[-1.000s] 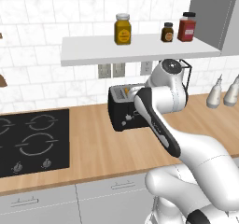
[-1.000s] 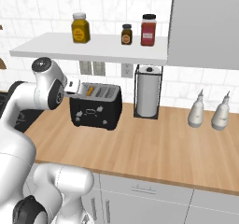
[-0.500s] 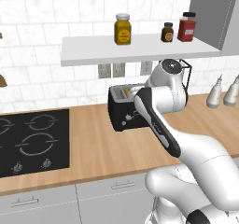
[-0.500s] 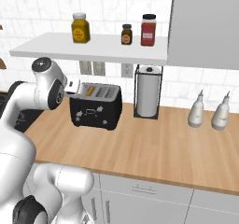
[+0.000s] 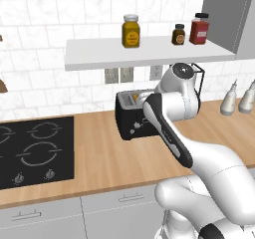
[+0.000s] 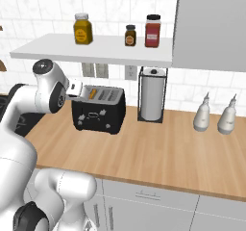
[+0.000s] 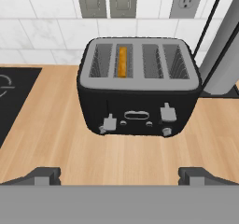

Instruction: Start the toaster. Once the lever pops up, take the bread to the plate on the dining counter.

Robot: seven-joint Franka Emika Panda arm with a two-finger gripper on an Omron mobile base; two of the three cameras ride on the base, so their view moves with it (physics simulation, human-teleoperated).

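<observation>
Toaster with bread in one slot, open tool hovering before it.

The toaster (image 7: 139,85) stands on the wooden surface (image 7: 140,157) near the tiled wall, long axis running 9 to 3 o'clock in the hand view, control face toward 6. The bread (image 7: 122,62) sits edge-on in the second slot from the left, its thin orange edge running 12 to 6; its faces are hidden. The tool (image 7: 119,174) is spread wide, gripping nothing, at 6 o'clock of the toaster. A paper-towel holder (image 6: 152,95) stands at 3, cut off in the hand view; the hob (image 5: 30,151) at 9.
</observation>
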